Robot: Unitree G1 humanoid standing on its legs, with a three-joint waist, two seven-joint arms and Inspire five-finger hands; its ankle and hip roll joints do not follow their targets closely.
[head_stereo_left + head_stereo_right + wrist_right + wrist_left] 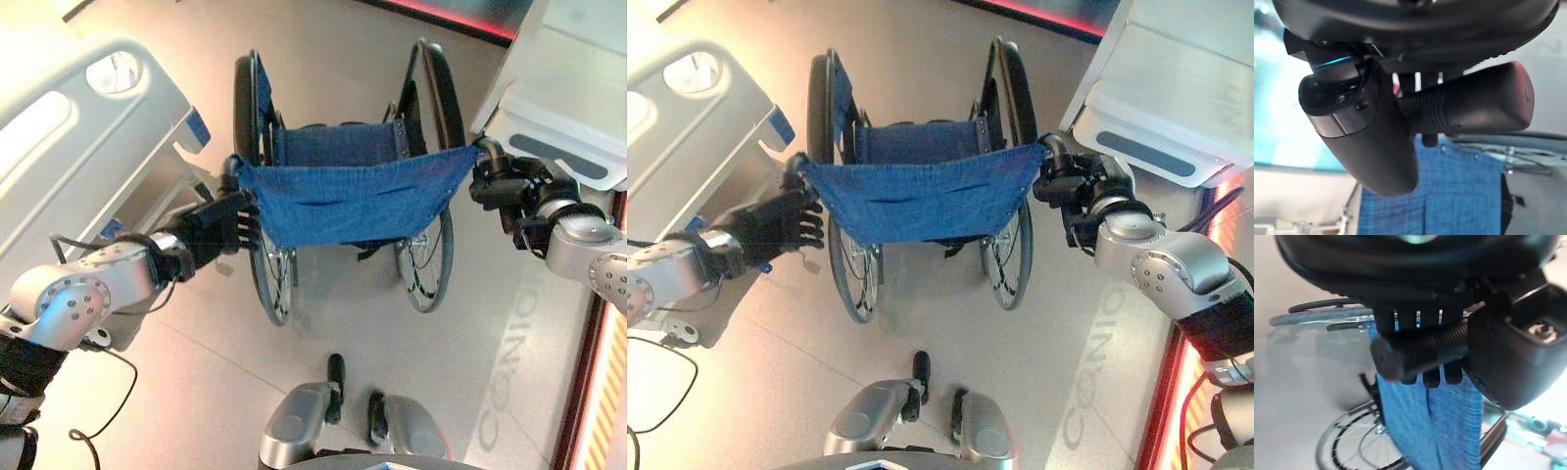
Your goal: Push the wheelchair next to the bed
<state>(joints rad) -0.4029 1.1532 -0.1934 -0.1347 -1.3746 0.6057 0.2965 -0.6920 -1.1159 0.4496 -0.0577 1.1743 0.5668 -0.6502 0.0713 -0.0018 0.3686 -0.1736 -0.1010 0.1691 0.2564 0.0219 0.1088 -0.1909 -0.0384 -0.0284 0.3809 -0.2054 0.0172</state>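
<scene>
The folding wheelchair with a blue fabric back and black-rimmed wheels (348, 196) stands on the pale floor (225, 372), straight ahead of the robot with its back turned to it. The left hand (223, 223) is clenched round the black ribbed left push handle (1420, 352); the right hand (1073, 191) grasps the black ribbed right push handle (1474, 105). The white hospital bed with moulded side rails (88, 127) lies just left of the chair. A white cabinet (568, 88) stands at the far right.

Bright, washed-out glare on the bed (88, 127); blurred wrist-view backgrounds.
</scene>
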